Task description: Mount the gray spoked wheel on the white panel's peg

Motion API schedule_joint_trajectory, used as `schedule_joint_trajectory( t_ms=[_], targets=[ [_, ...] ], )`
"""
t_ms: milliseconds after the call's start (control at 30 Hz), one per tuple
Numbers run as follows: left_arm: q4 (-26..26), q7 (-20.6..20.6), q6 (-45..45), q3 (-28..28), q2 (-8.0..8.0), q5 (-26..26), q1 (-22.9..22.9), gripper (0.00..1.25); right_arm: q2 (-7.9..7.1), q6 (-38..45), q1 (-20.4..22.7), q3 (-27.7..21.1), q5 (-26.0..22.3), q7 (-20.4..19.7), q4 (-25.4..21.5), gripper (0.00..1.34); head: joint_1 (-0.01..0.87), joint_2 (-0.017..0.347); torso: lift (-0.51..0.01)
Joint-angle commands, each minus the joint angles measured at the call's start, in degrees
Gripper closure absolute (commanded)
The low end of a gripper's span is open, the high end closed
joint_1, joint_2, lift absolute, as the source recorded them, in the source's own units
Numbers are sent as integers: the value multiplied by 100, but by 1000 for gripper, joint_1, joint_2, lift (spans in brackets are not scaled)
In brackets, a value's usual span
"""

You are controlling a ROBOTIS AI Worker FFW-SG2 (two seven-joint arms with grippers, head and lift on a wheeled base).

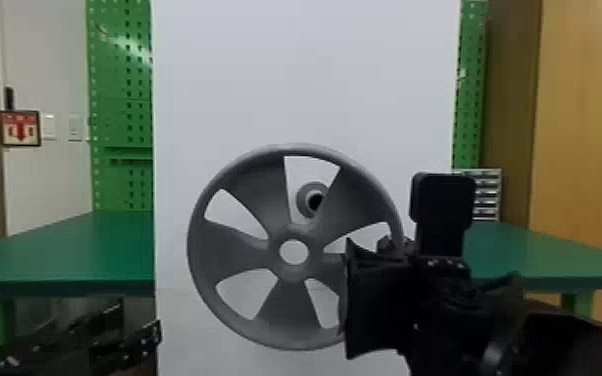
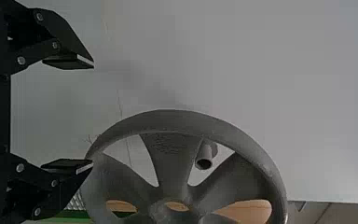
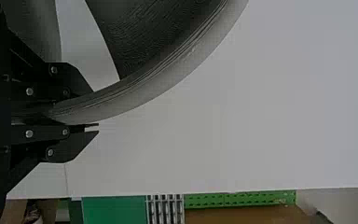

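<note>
In the head view we see the wheel [image 1: 225, 250] upright in front of the white panel [image 1: 305, 75], with the peg [image 1: 305, 205] showing through a gap between two spokes. Taking the peg as our mark, the hub [image 1: 293, 274] is below it and slightly to our left, so we judge the job partly done: the wheel is held up near its place but unmounted. We have yet to bring the hub up and a little right to the peg, slide it on and let go; pushing in from here could knock a spoke against the peg. In the left wrist view, the left claw [image 2: 93, 114] is spread wide with nothing between its fingers, on the peg's left; whether one fingertip touches the wheel, we cannot tell. In the right wrist view, the right claw [image 3: 95, 112] is closed to the rim's thickness, gripping the rim [image 3: 168, 84] below and right of the peg.
</note>
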Motion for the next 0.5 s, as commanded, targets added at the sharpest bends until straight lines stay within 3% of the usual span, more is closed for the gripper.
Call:
schedule_joint_trajectory(
  t_ms=[0,467],
  targets=[
    [22,0,3,-51,26,7,-44,493,5,-9,-151,33,-118,-24,93,1176,91,-8,-482],
    [57,0,3,-113,52,-1,-79,493,-48,-18,-433,-20,-338,-156,216,1176,91,-8,-482]
  ],
)
